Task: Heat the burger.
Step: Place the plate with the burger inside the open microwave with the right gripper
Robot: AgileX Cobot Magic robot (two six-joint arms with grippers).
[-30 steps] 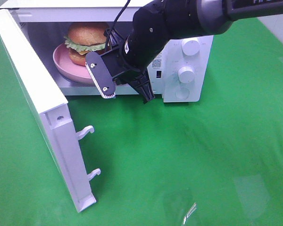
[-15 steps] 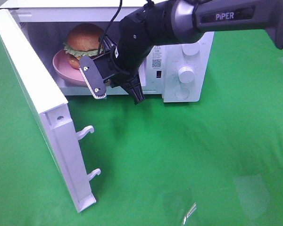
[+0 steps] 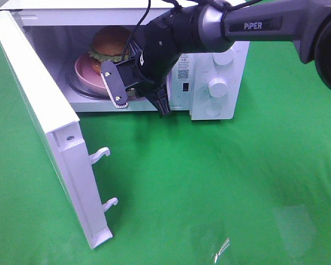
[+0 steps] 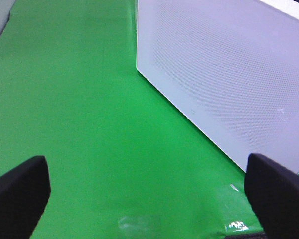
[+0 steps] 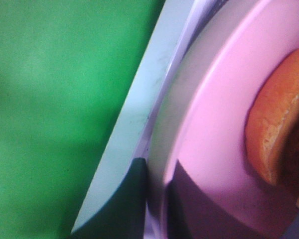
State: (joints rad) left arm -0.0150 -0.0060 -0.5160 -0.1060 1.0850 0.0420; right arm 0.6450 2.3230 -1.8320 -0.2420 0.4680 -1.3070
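The burger (image 3: 109, 44) is inside the white microwave (image 3: 231, 72). It sits on a pink plate (image 3: 85, 74). You can see its brown bun on top and green lettuce poking out under it.

The black right arm (image 3: 209, 25) reaches in at the open front of the microwave. Its jaws are squeezed tight, and they seem to pinch the near rim of the pink plate. The burger is just past the right jaws, deeper in the box, and it does not touch them. The plate goes from the jaws back under the burger.

In the right wrist view the pink plate (image 5: 219, 129) is very close and fills much of the picture. A bit of the orange-brown bun (image 5: 276, 134) shows on it, away from the jaws. A dark finger (image 5: 127, 209) sits right by the plate's rim and the white front edge of the microwave (image 5: 134, 114).

The microwave door (image 3: 49, 121) is swung wide open. It stands well off to one side of the right jaws. Two round white knobs (image 3: 217, 86) are on the other side of the jaws, near them.

The left jaws are spread wide, with nothing between them. Their two dark fingertips (image 4: 17, 194) are far apart. Only the green table (image 4: 79, 99) lies between and under them. Ahead of the left jaws is a flat white panel with tiny dots (image 4: 229, 74). I cannot tell if it is the door or the side of the microwave. The left jaws do not touch it.
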